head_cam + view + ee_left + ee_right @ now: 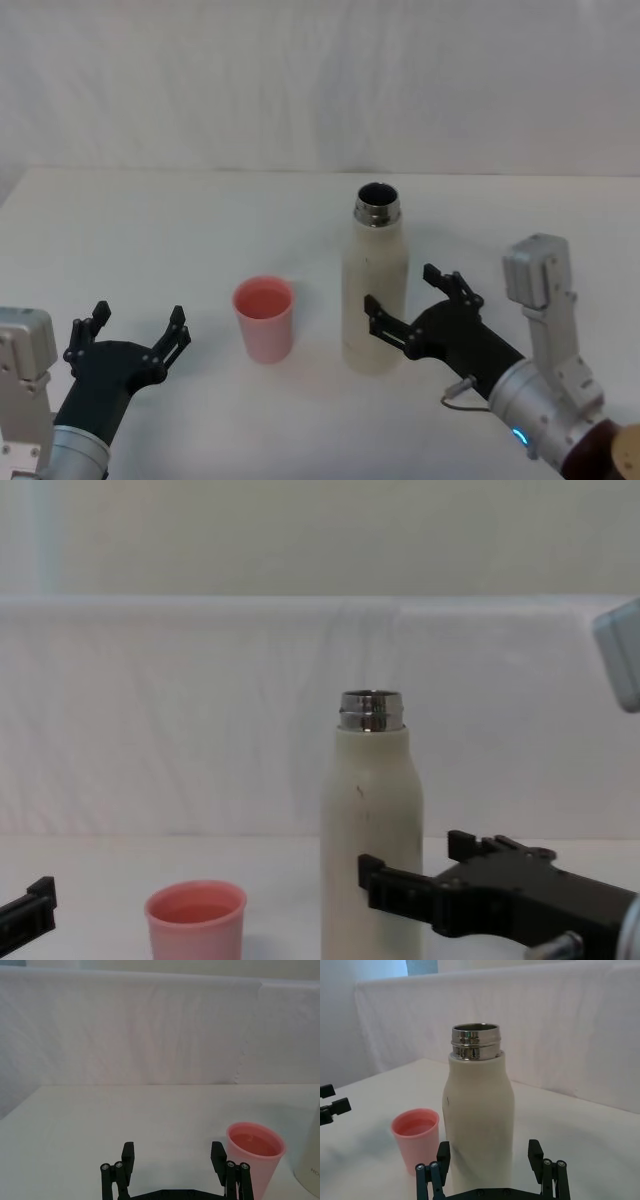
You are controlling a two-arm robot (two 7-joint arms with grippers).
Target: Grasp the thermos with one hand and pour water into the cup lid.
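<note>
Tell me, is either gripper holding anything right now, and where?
Nothing is held. The right gripper is open beside the thermos, fingers not closed on it; the left gripper is open, away from the cup lid.

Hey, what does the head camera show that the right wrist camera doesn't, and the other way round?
Head view only: the whole left gripper, open, on the cup's left, and the dark inside of the thermos mouth from above. Right wrist view only: the thermos neck's steel threads from the side. Both share: the upright, uncapped thermos, the pink cup beside it on the white table, and the right gripper, its jaws open at the thermos.
</note>
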